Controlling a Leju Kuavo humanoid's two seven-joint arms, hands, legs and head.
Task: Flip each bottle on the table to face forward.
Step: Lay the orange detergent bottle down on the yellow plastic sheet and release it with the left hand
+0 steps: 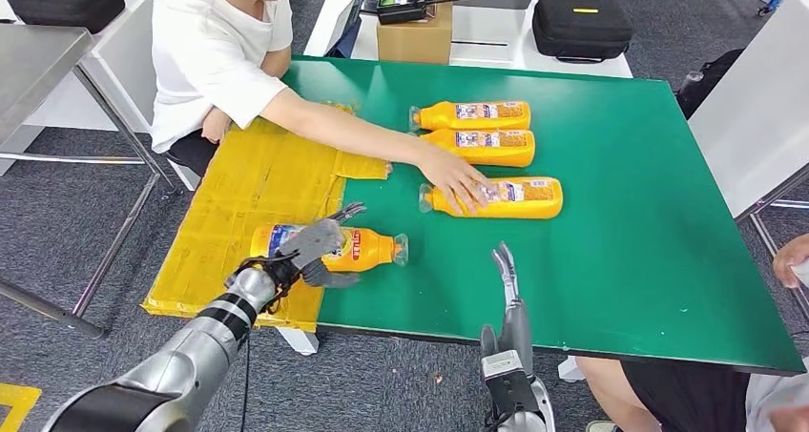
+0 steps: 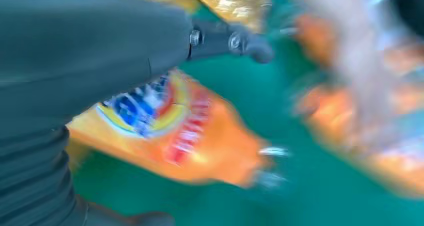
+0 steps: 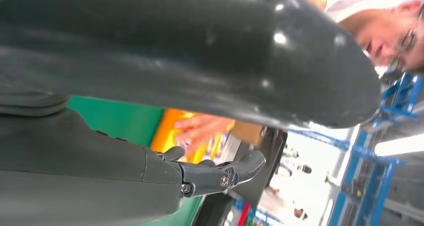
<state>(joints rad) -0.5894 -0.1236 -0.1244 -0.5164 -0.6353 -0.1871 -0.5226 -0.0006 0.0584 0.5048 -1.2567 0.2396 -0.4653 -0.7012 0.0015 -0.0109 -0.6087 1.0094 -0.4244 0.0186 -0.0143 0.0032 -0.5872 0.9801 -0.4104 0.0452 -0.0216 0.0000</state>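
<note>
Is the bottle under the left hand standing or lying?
Lying. The bottle rests on its side, cap toward the table's middle, the left hand open above it.

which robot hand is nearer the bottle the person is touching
Right. The right hand hovers just in front of that bottle; the left hand is farther, above the near bottle.

A person's forearm (image 1: 353, 132) reaches across the green worktop (image 1: 649, 222) from ten o'clock, its hand (image 1: 458, 179) pressed on the third bottle (image 1: 506, 197), blocking that approach. Two more bottles (image 1: 477, 132) lie close together just beyond, toward twelve o'clock. The near bottle (image 1: 367, 249) lies at nine o'clock under the left hand (image 1: 310, 246). The right hand (image 1: 506, 279) rises at six o'clock. Bare green worktop stretches from three to five o'clock.
</note>
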